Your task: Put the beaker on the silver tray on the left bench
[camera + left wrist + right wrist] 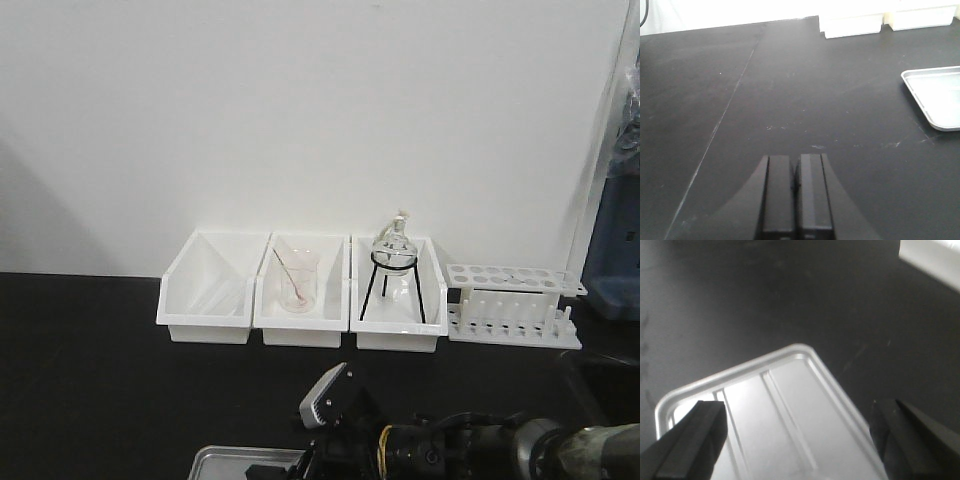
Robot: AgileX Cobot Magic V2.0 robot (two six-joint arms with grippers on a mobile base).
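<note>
Matte black left bench point(790, 90) carries the shallow silver-grey tray point(740, 371) beneath our right gripper point(802, 440), its fingers wide and empty, the left gripper point(796, 195) pinched together; we can spot the small clear beaker in the white bins point(300, 325) at 12 o'clock.

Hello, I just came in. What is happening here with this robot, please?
A two-arm robot works at a black bench. Its right gripper hangs above the silver tray with jaws wide open and nothing between them. The left gripper is shut and idle over bare benchtop. The tray looks bare where it shows. An empty beaker cannot be made out; white bins at the wall hold a beaker with a rod and a flask on a tripod.
</note>
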